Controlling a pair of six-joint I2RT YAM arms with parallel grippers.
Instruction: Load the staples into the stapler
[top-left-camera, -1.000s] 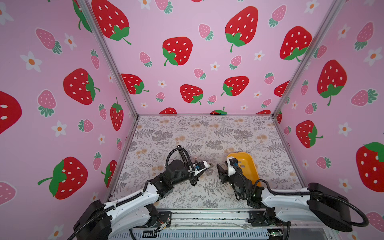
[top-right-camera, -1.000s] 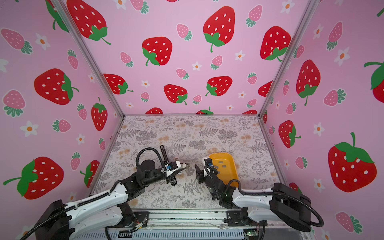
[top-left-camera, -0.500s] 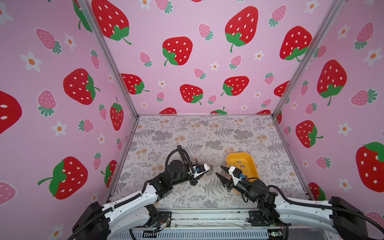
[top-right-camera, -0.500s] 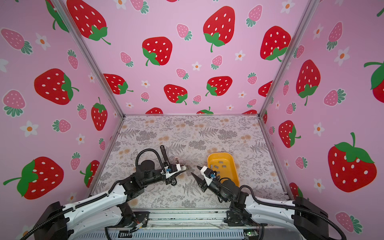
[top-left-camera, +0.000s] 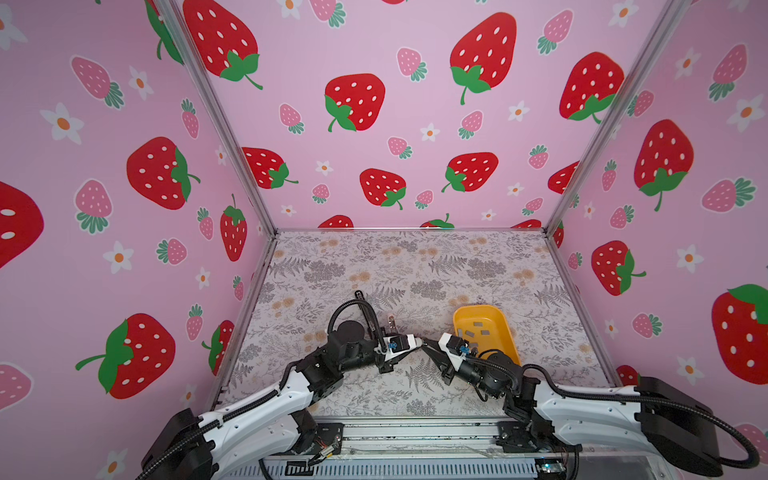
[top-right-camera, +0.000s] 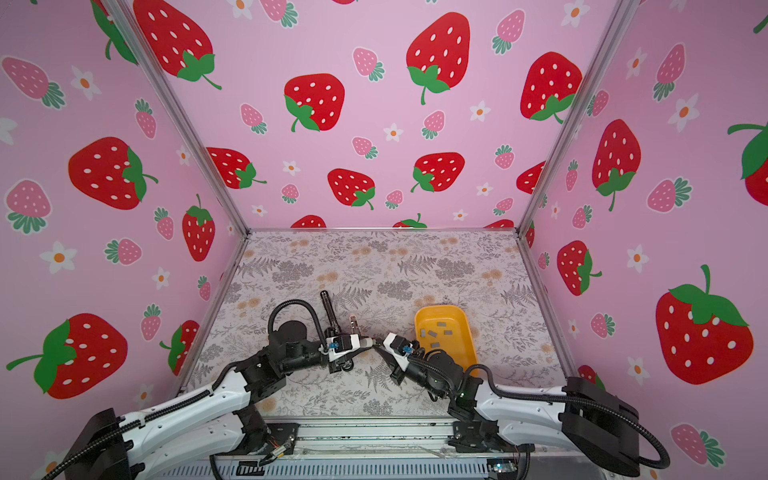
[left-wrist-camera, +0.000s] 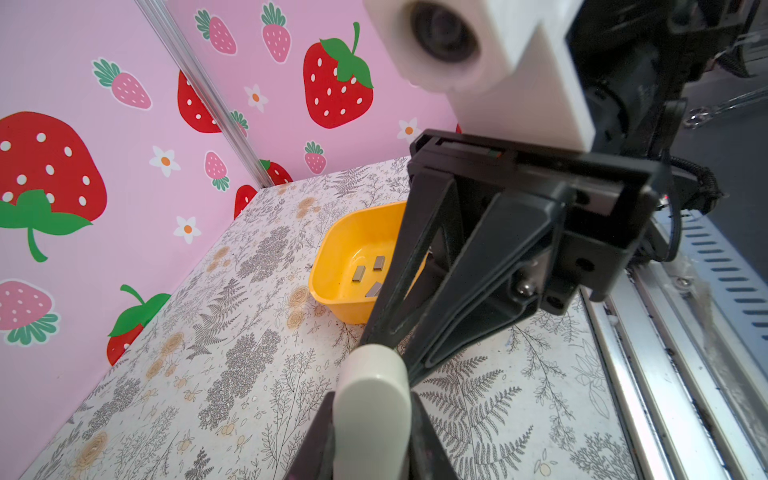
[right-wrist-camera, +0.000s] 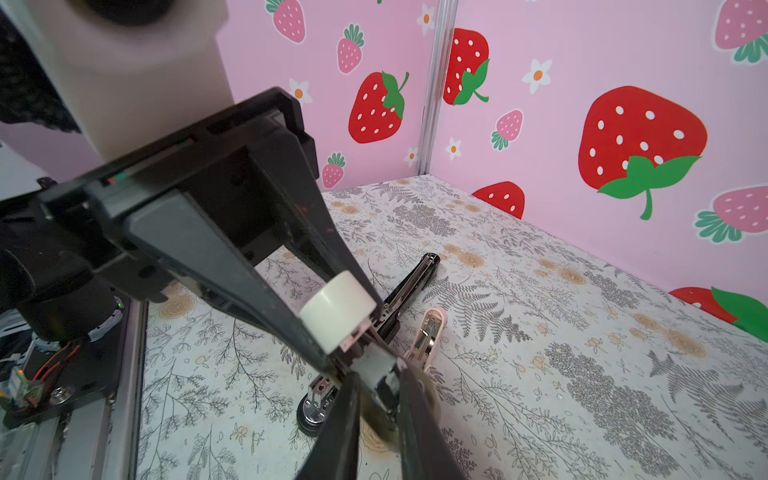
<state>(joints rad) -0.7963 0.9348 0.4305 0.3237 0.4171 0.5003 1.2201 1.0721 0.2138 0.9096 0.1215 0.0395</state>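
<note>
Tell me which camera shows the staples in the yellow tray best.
A top view: the staples lie loose in the yellow tray, most of its floor clear. The left wrist view is closer but shows only three staples; the right gripper blocks the rest. The right wrist view misses the tray entirely.

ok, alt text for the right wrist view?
The left gripper and right gripper meet tip to tip, both closed on a cream-white piece. Beyond them, on the floral table, lie a black stapler and a smaller pink stapler with its metal inside exposed. Strawberry-print walls stand behind.
</note>
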